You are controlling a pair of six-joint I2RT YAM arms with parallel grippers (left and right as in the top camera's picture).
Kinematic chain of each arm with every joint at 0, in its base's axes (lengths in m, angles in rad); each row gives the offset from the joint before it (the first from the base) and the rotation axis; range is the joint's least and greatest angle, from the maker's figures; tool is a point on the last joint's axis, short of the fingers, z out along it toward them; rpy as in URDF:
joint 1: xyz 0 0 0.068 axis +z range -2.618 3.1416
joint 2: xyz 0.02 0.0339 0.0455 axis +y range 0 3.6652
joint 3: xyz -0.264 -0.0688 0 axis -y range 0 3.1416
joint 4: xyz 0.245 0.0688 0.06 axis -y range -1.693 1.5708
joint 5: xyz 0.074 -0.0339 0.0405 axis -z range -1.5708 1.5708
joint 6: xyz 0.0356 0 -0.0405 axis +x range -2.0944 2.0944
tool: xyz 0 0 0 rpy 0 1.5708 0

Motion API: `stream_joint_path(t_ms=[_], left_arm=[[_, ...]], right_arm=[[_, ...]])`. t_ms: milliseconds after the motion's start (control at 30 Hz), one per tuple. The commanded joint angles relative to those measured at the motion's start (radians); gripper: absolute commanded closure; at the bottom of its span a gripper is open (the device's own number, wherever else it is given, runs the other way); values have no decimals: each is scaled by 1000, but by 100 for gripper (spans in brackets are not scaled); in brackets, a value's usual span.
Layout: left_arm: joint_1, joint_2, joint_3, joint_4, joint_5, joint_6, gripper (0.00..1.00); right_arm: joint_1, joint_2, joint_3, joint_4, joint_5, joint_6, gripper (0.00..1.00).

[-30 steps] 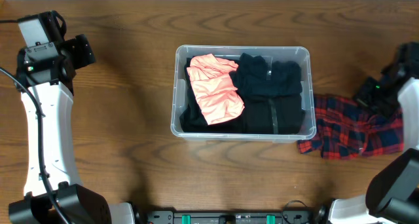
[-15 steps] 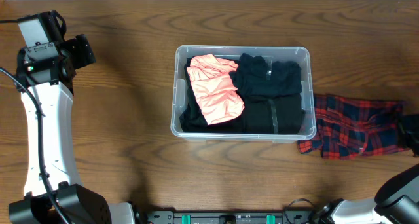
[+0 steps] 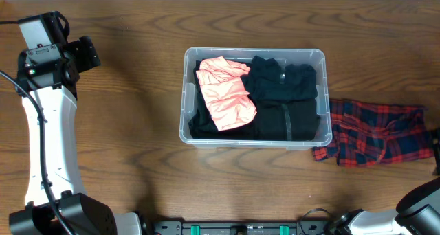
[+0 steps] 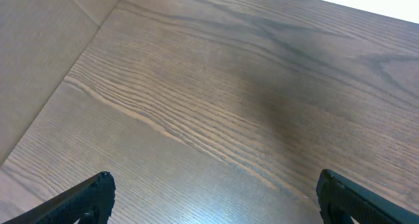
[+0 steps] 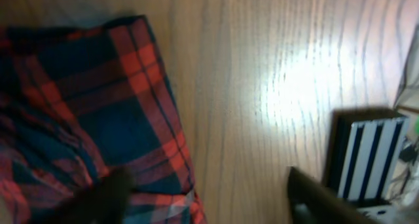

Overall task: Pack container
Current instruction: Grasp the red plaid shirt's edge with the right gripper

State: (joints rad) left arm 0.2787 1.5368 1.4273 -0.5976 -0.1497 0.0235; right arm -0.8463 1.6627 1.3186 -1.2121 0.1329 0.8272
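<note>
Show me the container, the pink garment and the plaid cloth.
container (image 3: 254, 143), overhead view, near wall.
pink garment (image 3: 227, 94), overhead view, its middle.
plaid cloth (image 3: 371, 133), overhead view, its middle.

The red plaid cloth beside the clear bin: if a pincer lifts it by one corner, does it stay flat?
Probably not: the red plaid cloth lies rumpled and creased on the wooden table, so it should hang limp. It looks thin, so likely light. Pushed, it would probably bunch up rather than slide whole.
</note>
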Motion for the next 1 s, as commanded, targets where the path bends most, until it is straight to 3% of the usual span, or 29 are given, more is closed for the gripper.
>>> stream_joint_path(t_ms=[0, 300, 433, 600, 800, 967], left_arm=[[2, 0, 3, -1, -8, 2, 2], [2, 0, 3, -1, -9, 2, 2], [2, 0, 3, -1, -9, 2, 2], [2, 0, 3, -1, -9, 2, 2], [2, 0, 3, -1, -9, 2, 2], [2, 0, 3, -1, -9, 2, 2]], right_arm=[[-3, 4, -1, 21, 21, -49, 21], [-3, 6, -80, 208, -65, -268, 12], [-3, 6, -193, 328, -82, -286, 1], [-3, 6, -320, 479, -100, -296, 1], [-3, 6, -440, 695, -269, -384, 1], [-3, 6, -498, 766, -295, -384, 1]])
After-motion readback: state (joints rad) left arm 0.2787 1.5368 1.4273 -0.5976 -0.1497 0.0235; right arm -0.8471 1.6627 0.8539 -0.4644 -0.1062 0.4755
